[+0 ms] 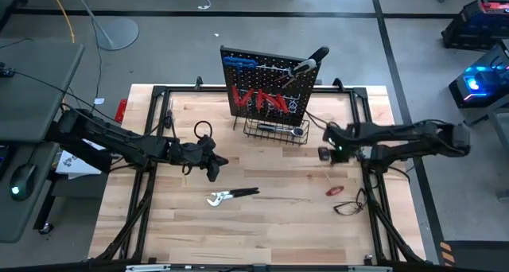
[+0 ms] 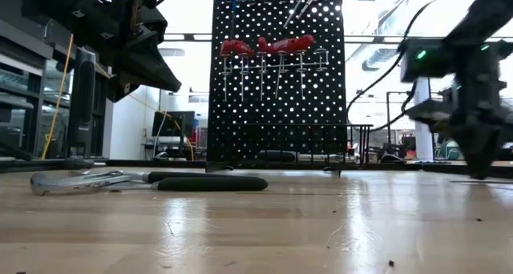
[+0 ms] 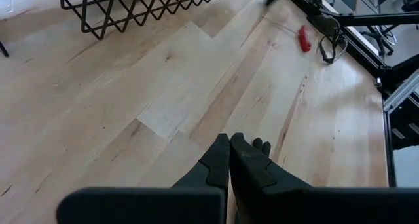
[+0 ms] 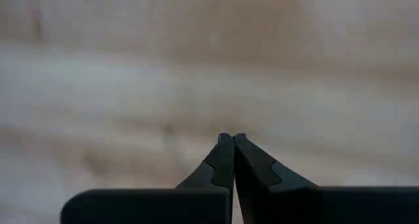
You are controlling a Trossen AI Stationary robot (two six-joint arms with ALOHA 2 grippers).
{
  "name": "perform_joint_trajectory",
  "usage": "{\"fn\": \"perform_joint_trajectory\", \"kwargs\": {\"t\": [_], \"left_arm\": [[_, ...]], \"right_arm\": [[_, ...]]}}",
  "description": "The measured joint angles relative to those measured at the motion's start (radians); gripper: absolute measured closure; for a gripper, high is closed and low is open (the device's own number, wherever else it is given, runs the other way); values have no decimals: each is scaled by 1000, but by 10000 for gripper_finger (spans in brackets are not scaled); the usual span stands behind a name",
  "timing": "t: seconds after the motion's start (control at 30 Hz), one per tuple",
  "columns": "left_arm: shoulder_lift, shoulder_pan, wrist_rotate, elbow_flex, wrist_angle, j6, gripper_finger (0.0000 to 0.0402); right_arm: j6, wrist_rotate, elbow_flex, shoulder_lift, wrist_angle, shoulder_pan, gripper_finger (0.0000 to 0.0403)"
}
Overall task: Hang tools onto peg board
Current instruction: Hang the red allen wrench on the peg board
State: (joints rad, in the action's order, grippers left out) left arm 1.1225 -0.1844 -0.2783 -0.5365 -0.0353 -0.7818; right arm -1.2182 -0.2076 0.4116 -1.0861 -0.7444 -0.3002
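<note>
The black peg board (image 1: 262,85) stands upright at the table's far middle. On it hang red-handled screwdrivers (image 2: 264,46), blue hex keys (image 1: 238,63) and a black-handled screwdriver (image 1: 310,64). A silver wrench (image 1: 286,130) lies in its wire basket (image 1: 277,133). Black-handled pliers (image 1: 231,196) lie flat on the table. My left gripper (image 1: 213,170) is shut and empty, up over the table a little beyond the pliers (image 2: 144,180). My right gripper (image 1: 326,151), right of the basket, points down at bare wood, shut and empty (image 4: 228,139).
A small red-handled thing (image 1: 334,190) and a pair of black-framed glasses lie near the table's right side. A black tubular frame (image 1: 159,93) runs around the table. Bare wood (image 1: 270,224) fills the near middle.
</note>
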Motion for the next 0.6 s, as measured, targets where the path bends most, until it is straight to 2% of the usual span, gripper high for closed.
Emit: {"fn": "perform_joint_trajectory", "kwargs": {"t": [0.13,0.27,0.4,0.5,0.6], "left_arm": [[0,0,6,0,-1,0,402],[0,0,6,0,-2,9,402],[0,0,6,0,-4,10,401],[0,0,6,0,-4,27,402],[0,0,6,0,-5,35,402]], "right_arm": [[-178,25,-3,89,2,186,403],[-371,61,-2,111,46,361,403],[-545,189,56,110,58,519,403],[-636,265,122,94,-7,612,403],[-688,236,167,40,-105,675,403]]}}
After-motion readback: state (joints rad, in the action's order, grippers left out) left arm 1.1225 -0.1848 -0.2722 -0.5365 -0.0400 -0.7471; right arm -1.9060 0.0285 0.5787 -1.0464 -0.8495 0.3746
